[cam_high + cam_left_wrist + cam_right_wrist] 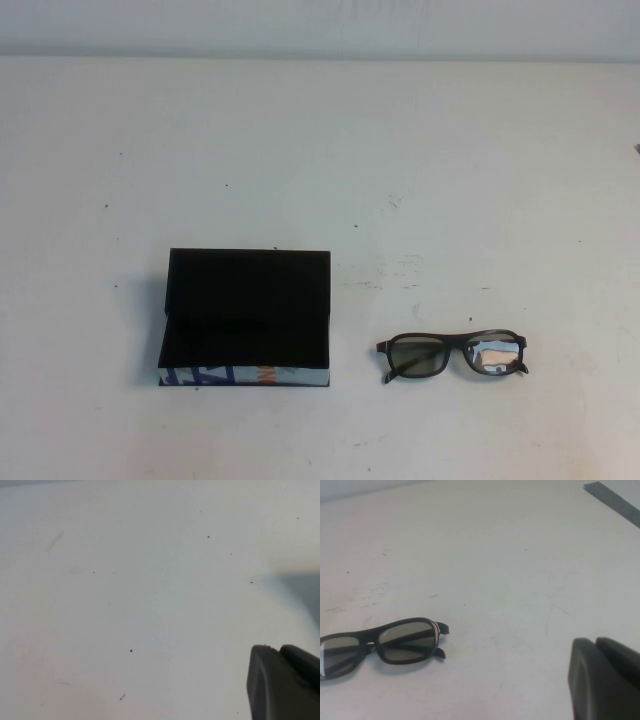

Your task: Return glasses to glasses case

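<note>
Counter (320,150): white, matte, speckled with small dark flecks and faint scuffs.

Glasses case (245,318): black rectangular hinged box, standing open, lid raised behind the tray. Lining black, looks soft and matte. Front side strip patterned in blue, white and orange; no readable writing on it. The tray looks empty, though the dark lining makes it hard to be sure.

Glasses (452,355): dark thick-framed pair, rectangular lenses, lying on the counter to the right of the case and well apart from it, near the front edge. One lens looks greenish grey, the other throws back a bright reflection. Temples appear folded behind the front. No brand mark legible. In the right wrist view the glasses (380,645) lie flat with the lenses tinted olive.

Left hand (285,682): only a dark, smooth plastic tip shows, above bare counter; cannot tell how far it is open. Holds nothing visible.

Right hand (605,680): dark plastic tip above the counter, near the glasses but apart from them. Closed fully, gripping nothing.

A grey strip (612,502) crosses the far corner of the right wrist view.
</note>
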Available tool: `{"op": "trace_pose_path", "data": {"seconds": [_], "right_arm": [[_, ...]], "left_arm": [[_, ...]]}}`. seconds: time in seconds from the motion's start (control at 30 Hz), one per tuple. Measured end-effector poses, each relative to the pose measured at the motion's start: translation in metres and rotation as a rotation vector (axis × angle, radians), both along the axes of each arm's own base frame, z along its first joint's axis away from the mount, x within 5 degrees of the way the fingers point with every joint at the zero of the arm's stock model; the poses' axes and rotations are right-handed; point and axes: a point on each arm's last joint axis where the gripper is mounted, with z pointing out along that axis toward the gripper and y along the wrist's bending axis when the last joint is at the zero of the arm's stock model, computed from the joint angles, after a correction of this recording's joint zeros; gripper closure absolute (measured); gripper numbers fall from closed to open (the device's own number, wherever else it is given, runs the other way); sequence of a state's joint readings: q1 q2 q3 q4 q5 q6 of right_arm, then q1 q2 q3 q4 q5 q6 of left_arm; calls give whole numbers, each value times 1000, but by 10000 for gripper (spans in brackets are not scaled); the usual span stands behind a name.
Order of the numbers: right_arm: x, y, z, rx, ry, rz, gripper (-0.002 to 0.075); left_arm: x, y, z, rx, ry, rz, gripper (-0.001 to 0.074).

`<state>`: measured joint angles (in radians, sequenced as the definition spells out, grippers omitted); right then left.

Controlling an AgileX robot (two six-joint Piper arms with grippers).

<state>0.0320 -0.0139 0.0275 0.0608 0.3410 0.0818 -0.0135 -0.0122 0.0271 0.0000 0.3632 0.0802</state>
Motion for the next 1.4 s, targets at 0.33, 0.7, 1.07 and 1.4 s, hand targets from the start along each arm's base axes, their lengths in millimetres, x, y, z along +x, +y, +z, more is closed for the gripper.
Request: {"op": "trace_pose_path", "data": {"seconds": [0.33,0.7,1.07,1.4], "right_arm": [[1,1,4,75,-39,-2,739],[3,1,24,526,-216,-60,739],[-4,23,63,519,-4,144,739],[41,41,112,73,538,485,739]], "left_arm": [[0,0,0,0,0,0,735],[0,0,0,0,0,0,735],[0,0,0,0,0,0,735],[0,0,0,0,0,0,735]]}}
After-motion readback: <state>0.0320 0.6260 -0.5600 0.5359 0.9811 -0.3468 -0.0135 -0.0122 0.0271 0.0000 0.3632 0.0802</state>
